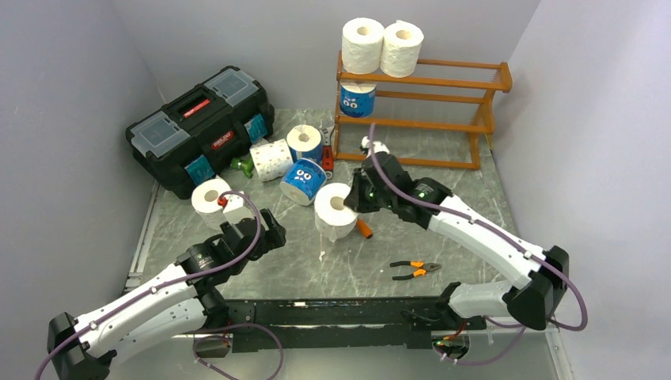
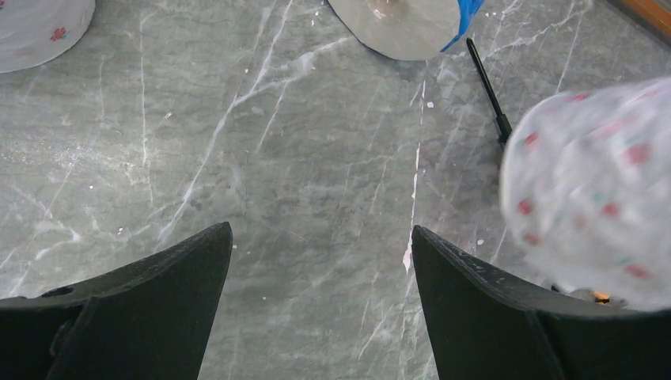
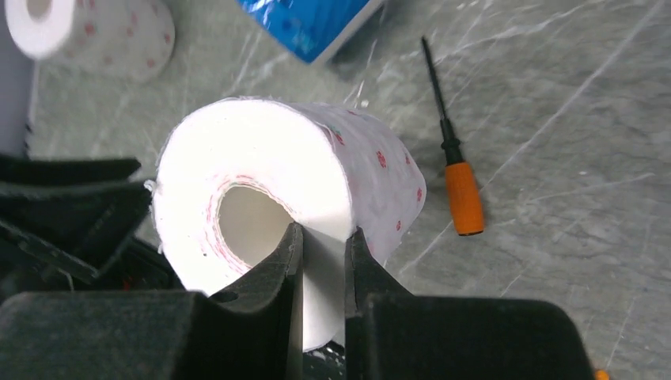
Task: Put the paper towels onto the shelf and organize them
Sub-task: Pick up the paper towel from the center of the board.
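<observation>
Right gripper [image 3: 324, 237] is seen clamped on the wall of a white roll [image 3: 261, 150] at frame centre: one finger in the core, one outside. Orange-handled screwdriver [image 3: 463, 194] is seen just right of it. Left gripper [image 2: 320, 229] is spread wide over bare table [image 2: 316, 119], nothing gripped. Shelf [image 1: 443, 83] is located upper right in the top view: two white rolls [image 1: 362, 43] on the top tier, one blue roll [image 1: 358, 99] on the tier below. Other rolls [image 1: 273, 158] are scattered by the toolbox [image 1: 198, 127], centre left.

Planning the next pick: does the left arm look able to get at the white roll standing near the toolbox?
Probably yes. The left gripper has its jaws open and empty, and the white roll stands upright close beside that arm, with nothing standing between them.
</observation>
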Controlling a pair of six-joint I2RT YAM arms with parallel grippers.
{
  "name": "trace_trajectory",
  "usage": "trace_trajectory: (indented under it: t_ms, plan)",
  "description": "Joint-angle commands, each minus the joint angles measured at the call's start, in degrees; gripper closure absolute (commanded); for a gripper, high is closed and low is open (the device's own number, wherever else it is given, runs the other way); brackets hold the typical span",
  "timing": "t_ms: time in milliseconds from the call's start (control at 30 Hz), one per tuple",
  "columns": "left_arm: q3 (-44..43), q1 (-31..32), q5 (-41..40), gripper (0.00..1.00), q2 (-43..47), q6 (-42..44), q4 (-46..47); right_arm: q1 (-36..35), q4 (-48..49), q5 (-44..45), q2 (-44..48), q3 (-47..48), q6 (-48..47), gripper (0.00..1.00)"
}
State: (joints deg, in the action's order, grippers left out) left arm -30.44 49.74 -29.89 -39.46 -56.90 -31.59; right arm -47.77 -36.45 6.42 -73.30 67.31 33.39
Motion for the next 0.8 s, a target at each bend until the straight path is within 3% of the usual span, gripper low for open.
trace_trajectory:
  t_ms: [0, 133, 367, 767]
  plan:
    - [0.1, -0.1, -0.7, 0.11, 0.9, -0.8, 0.2, 4.9, -2.5, 4.9, 3.4, 2.8, 7.0, 1.00]
    - [0.6, -0.1, -0.1, 0.11, 1.1, -0.7, 0.3, 12.9, -4.6, 5.6, 3.2, 2.0, 17.3, 1.00]
    - [1.3, 0.0, 1.3, 0.11, 1.1, -0.8, 1.0, 19.6, -9.2, 16.5, 1.1, 3.1, 33.8, 1.00]
    - [2.0, -0.1, 3.2, 0.12, 1.4, 0.6, 1.9, 25.4, 1.6, 17.9, -7.4, 2.4, 42.2, 1.00]
